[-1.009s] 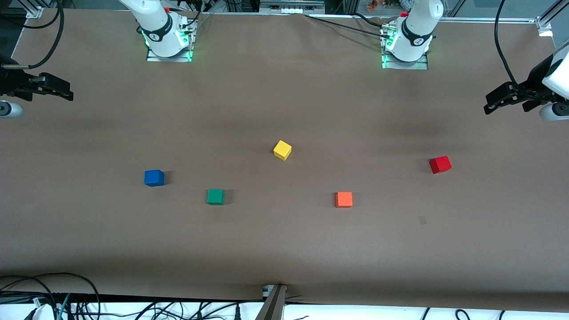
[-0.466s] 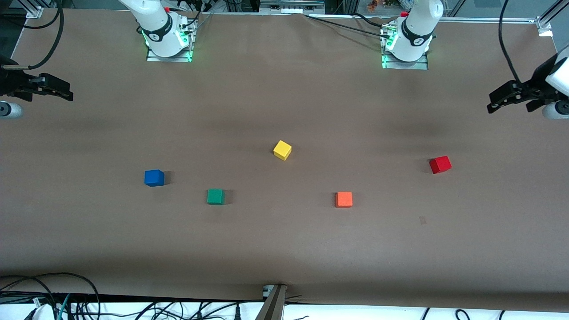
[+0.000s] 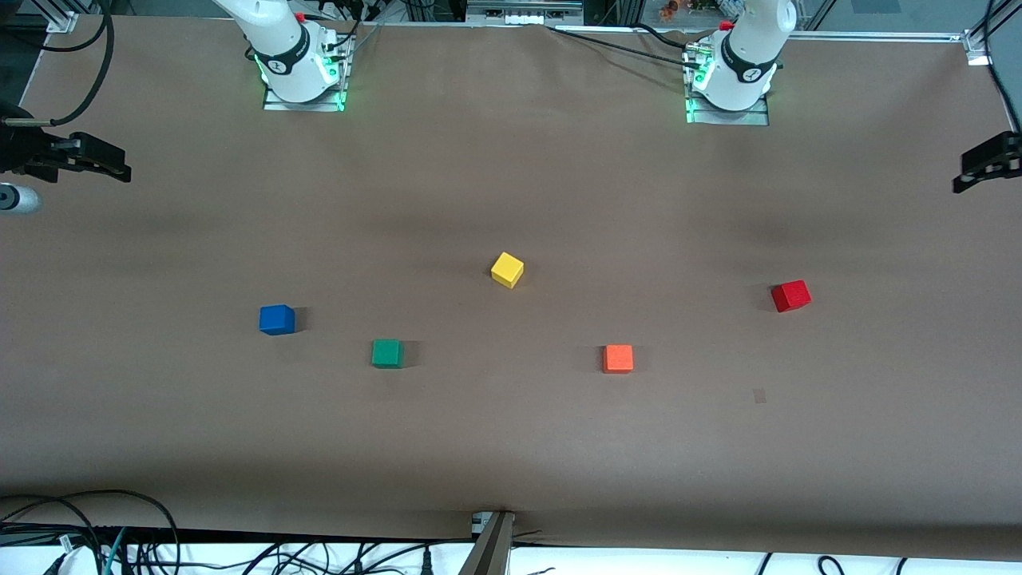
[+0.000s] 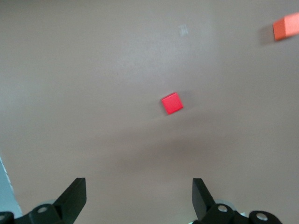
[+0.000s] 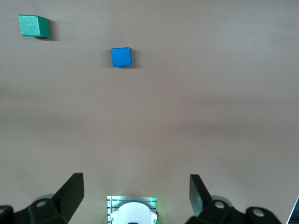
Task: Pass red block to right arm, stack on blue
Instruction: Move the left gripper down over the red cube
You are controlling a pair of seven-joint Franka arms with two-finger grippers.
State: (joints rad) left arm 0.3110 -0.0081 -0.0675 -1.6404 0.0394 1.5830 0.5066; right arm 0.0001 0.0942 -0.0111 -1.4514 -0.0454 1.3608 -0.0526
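The red block (image 3: pixel 790 295) lies on the table toward the left arm's end; it also shows in the left wrist view (image 4: pixel 172 103). The blue block (image 3: pixel 276 319) lies toward the right arm's end and shows in the right wrist view (image 5: pixel 121 57). My left gripper (image 3: pixel 986 164) hangs high at the left arm's end of the table, half out of the front view; it is open and empty (image 4: pixel 138 186). My right gripper (image 3: pixel 112 164) waits high at the right arm's end, open and empty (image 5: pixel 135 184).
A yellow cube (image 3: pixel 507 269) lies mid-table. A green cube (image 3: pixel 386 353) lies beside the blue block, nearer the front camera. An orange cube (image 3: pixel 617 358) lies between the green cube and the red block. Cables run along the table's front edge (image 3: pixel 239 551).
My left gripper has moved outward toward the left arm's end of the table, mostly leaving the front view. The right arm and all cubes have not moved.
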